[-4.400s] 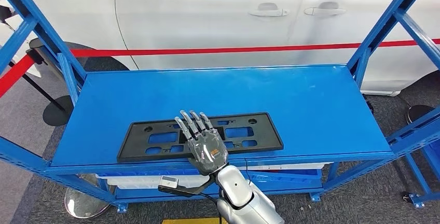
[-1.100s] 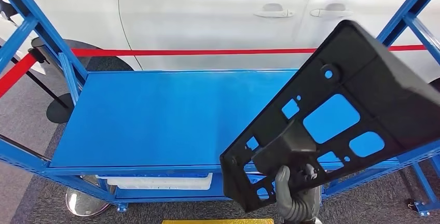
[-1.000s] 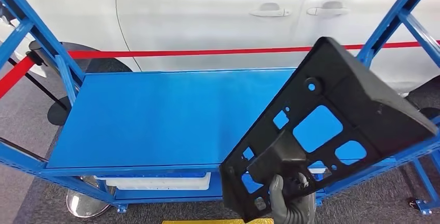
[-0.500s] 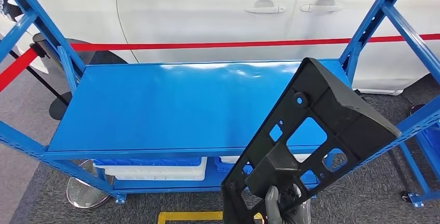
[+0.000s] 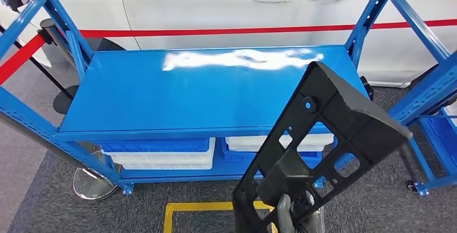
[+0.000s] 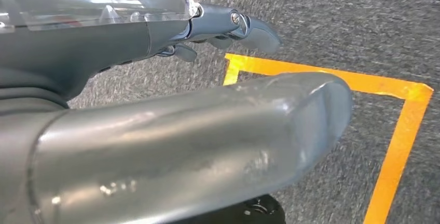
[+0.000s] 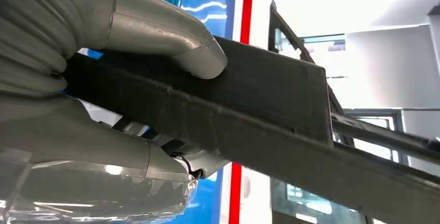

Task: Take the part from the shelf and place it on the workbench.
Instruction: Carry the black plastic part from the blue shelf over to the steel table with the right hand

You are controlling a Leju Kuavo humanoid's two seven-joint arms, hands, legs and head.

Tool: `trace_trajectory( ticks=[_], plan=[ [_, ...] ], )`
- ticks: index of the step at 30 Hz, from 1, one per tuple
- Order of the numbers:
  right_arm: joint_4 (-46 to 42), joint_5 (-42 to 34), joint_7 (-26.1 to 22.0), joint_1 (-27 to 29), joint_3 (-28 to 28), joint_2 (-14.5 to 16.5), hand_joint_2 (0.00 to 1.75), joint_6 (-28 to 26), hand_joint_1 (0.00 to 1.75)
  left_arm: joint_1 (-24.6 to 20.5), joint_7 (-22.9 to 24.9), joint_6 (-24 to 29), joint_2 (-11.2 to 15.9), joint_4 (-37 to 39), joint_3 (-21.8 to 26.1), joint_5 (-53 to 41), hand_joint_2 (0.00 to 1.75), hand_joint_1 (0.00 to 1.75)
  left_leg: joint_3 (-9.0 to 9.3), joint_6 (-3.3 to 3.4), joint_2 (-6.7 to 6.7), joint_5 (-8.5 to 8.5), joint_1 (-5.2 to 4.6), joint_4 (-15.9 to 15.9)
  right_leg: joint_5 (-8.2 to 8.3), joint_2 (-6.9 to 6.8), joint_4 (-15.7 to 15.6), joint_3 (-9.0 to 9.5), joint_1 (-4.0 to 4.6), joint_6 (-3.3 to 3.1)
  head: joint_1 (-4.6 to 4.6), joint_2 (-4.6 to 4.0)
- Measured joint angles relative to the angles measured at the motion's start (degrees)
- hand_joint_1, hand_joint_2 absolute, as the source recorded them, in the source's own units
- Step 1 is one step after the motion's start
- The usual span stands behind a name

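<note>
The part (image 5: 353,117) is a long black plastic plate with several cut-outs. It is off the blue shelf (image 5: 188,93), tilted up and to the right in front of me. My right hand (image 5: 293,219) grips it at its lower end, at the bottom edge of the head view. In the right wrist view the thumb (image 7: 171,37) presses on the part's edge (image 7: 270,115), with the fingers under it. My left hand (image 6: 155,130) hangs over the grey carpet, its fingers (image 6: 244,24) apart and holding nothing.
White and blue bins (image 5: 161,157) sit on the shelf's lower level. Blue uprights (image 5: 426,87) stand at both sides. A white car (image 5: 215,1) and a red rope (image 5: 215,31) lie behind. Yellow tape (image 5: 194,208) marks the carpet near me; a stanchion base (image 5: 91,182) stands at the left.
The part, flat on the shelf 4.4 s ago, is now lifted and held in my right hand. The camera has drawn back: lower bins and floor tape have come into sight.
</note>
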Motion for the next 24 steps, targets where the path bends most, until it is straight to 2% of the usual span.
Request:
trace_trajectory(
  ticks=[2, 3, 4, 5, 6, 7, 8, 9, 10, 11, 12, 13, 14, 15, 16, 17, 18, 19, 20, 22, 23, 24],
  plan=[
    [-0.12, 0.16, -0.01, 0.21, -0.18, 0.26, 1.75, 0.55, 1.75, 0.08, 0.02, 0.01, -0.05, -0.01, 0.0, -0.27, 0.0, 0.0, -0.31, -0.85, -0.07, 0.49, 0.14, 0.12, 0.58, -0.15, -0.35, -0.58, 0.13, -1.07, 0.04, 0.0],
    [-0.15, 0.22, -0.01, 0.26, -0.26, 0.39, 1.75, 0.73, 1.75, 0.13, 0.03, 0.01, -0.05, -0.01, -0.01, -0.38, 0.0, 0.0, -0.72, -1.19, -0.13, -0.3, 0.25, 0.65, 1.14, -0.27, -0.37, -1.11, 0.11, -1.69, 0.01, -0.01],
    [-0.18, 0.28, -0.01, 0.3, -0.34, 0.54, 1.75, 0.86, 1.75, 0.19, 0.04, 0.0, -0.05, -0.01, -0.01, -0.43, 0.0, 0.0, -1.36, -1.46, -0.18, -2.12, 0.36, 2.0, 1.78, -0.4, -0.46, -1.76, 0.04, -2.25, -0.08, -0.01],
    [-0.2, 0.33, -0.01, 0.33, -0.43, 0.67, 1.75, 0.96, 1.75, 0.2, 0.04, -0.01, -0.05, -0.02, -0.01, -0.45, 0.0, 0.0, -2.22, -1.64, -0.24, -4.85, 0.46, 4.34, 2.44, -0.51, -0.5, -2.51, 0.05, -2.68, -0.18, -0.02],
    [-0.22, 0.36, 0.0, 0.35, -0.51, 0.8, 1.75, 1.03, 1.75, 0.21, 0.06, -0.03, -0.05, -0.02, -0.01, -0.46, 0.0, 0.0, -3.16, -1.75, -0.26, -7.85, 0.47, 7.58, 3.09, -0.53, -0.48, -3.32, 0.16, -2.93, -0.31, -0.02],
    [-0.25, 0.37, 0.0, 0.38, -0.58, 0.89, 1.75, 1.07, 1.75, 0.22, 0.09, -0.07, -0.05, -0.02, -0.01, -0.48, 0.0, 0.0, -3.87, -1.82, -0.27, -10.16, 0.49, 11.08, 3.78, -0.54, -0.43, -4.21, 0.29, -3.03, -0.38, -0.02],
    [-0.26, 0.38, 0.0, 0.4, -0.66, 0.93, 1.75, 1.09, 1.75, 0.21, 0.12, -0.14, -0.05, -0.02, -0.02, -0.51, 0.0, 0.0, -4.07, -1.85, -0.28, -11.14, 0.48, 13.96, 4.49, -0.54, -0.33, -5.16, 0.43, -3.05, -0.41, -0.02],
    [-0.27, 0.39, 0.0, 0.42, -0.73, 0.97, 1.75, 1.11, 1.75, 0.19, 0.15, -0.24, -0.05, -0.02, -0.02, -0.55, 0.0, 0.0, -3.57, -1.8, -0.29, -10.67, 0.48, 15.5, 5.17, -0.55, -0.17, -6.16, 0.56, -3.04, -0.41, -0.02],
    [-0.27, 0.4, 0.0, 0.43, -0.81, 0.99, 1.75, 1.11, 1.75, 0.18, 0.18, -0.36, -0.05, -0.02, -0.02, -0.59, 0.0, 0.0, -2.2, -1.67, -0.29, -9.04, 0.46, 15.2, 5.78, -0.55, 0.06, -7.17, 0.66, -2.98, -0.4, -0.02],
    [-0.28, 0.44, 0.0, 0.44, -0.9, 1.03, 1.75, 1.11, 1.75, 0.15, 0.19, -0.5, -0.05, -0.03, -0.02, -0.65, 0.0, 0.0, 0.09, -1.45, -0.31, -7.16, 0.42, 13.03, 6.34, -0.54, 0.34, -8.14, 0.74, -2.89, -0.41, -0.02],
    [-0.29, 0.47, 0.0, 0.44, -0.97, 1.09, 1.75, 1.11, 1.75, 0.08, 0.21, -0.64, -0.02, -0.09, -0.02, -0.72, 0.0, 0.0, 3.19, -1.12, -0.33, -6.18, 0.35, 9.31, 6.84, -0.53, 0.65, -8.93, 0.78, -2.76, -0.41, -0.01],
    [-0.33, 0.51, 0.0, 0.45, -1.04, 1.18, 1.75, 1.11, 1.75, 0.0, 0.23, -0.75, 0.02, -0.18, -0.01, -0.78, 0.0, 0.0, 6.51, -0.79, -0.36, -6.2, 0.19, 4.75, 7.3, -0.51, 0.94, -9.51, 0.86, -2.55, -0.42, -0.01],
    [-0.37, 0.54, -0.01, 0.45, -1.1, 1.27, 1.75, 1.11, 1.75, -0.11, 0.25, -0.84, 0.06, -0.27, -0.01, -0.84, 0.0, 0.0, 9.04, -0.49, -0.38, -6.85, 0.01, 0.95, 7.78, -0.57, 1.1, -9.83, 0.89, -2.25, -0.37, -0.01],
    [-0.42, 0.57, -0.01, 0.44, -1.14, 1.35, 1.75, 1.11, 1.75, -0.21, 0.26, -0.89, 0.09, -0.36, -0.01, -0.88, 0.0, 0.0, 10.59, -0.2, -0.4, -7.63, -0.21, -1.67, 8.29, -0.66, 1.12, -9.94, 0.85, -1.91, -0.4, -0.01],
    [-0.46, 0.59, -0.02, 0.44, -1.19, 1.43, 1.75, 1.11, 1.75, -0.26, 0.27, -0.91, 0.1, -0.4, -0.02, -0.9, 0.0, 0.0, 11.01, 0.05, -0.4, -7.78, -0.42, -2.89, 8.86, -0.76, 0.99, -9.97, 0.81, -1.52, -0.42, -0.01],
    [-0.51, 0.61, -0.02, 0.45, -1.23, 1.49, 1.75, 1.11, 1.75, -0.24, 0.27, -0.96, 0.09, -0.4, -0.02, -0.93, 0.0, 0.0, 10.58, 0.37, -0.34, -7.28, -0.39, -3.05, 9.43, -0.81, 0.75, -10.05, 0.77, -1.14, -0.44, -0.01],
    [-0.56, 0.62, -0.01, 0.47, -1.27, 1.53, 1.75, 1.11, 1.75, -0.22, 0.27, -0.99, 0.08, -0.4, -0.01, -0.96, 0.0, 0.0, 10.03, 0.74, -0.25, -6.52, -0.33, -3.18, 9.12, -0.71, 0.88, -10.36, 0.68, -0.8, -0.53, -0.01],
    [-0.62, 0.61, -0.01, 0.52, -1.31, 1.56, 1.75, 1.11, 1.75, -0.18, 0.28, -1.04, 0.09, -0.4, -0.01, -0.98, 0.0, 0.0, 9.29, 1.12, -0.12, -5.69, -0.21, -3.31, 7.65, -0.58, 1.73, -10.9, 0.64, -0.52, -0.45, -0.01],
    [-0.69, 0.6, -0.01, 0.55, -1.34, 1.56, 1.75, 1.11, 1.75, -0.14, 0.3, -1.11, 0.1, -0.41, 0.0, -1.02, 0.0, 0.0, 8.38, 1.45, 0.04, -4.84, -0.06, -3.43, 5.01, -0.46, 3.67, -11.64, 0.55, -0.26, -0.35, -0.02],
    [-0.77, 0.57, -0.01, 0.56, -1.37, 1.55, 1.75, 1.15, 1.75, -0.12, 0.33, -1.32, 0.15, -0.43, 0.01, -1.11, 0.0, 0.0, 6.43, 1.86, 0.24, -3.38, -0.12, -3.38, -1.26, -0.39, 10.33, -13.1, 0.32, 0.18, -0.17, -0.01],
    [-0.77, 0.5, -0.01, 0.54, -1.38, 1.54, 1.75, 1.17, 1.75, -0.11, 0.33, -1.45, 0.15, -0.43, 0.01, -1.17, 0.0, 0.0, 5.47, 1.92, 0.34, -2.66, -0.15, -3.28, -2.72, -0.39, 13.78, -13.43, 0.25, 0.39, -0.16, -0.01],
    [-0.77, 0.39, 0.0, 0.53, -1.39, 1.54, 1.75, 1.2, 1.75, -0.11, 0.32, -1.57, 0.15, -0.43, 0.01, -1.26, 0.0, 0.0, 4.46, 1.89, 0.44, -1.96, -0.17, -3.1, -2.5, -0.39, 16.15, -13.21, 0.2, 0.56, -0.16, -0.01]
  ],
)
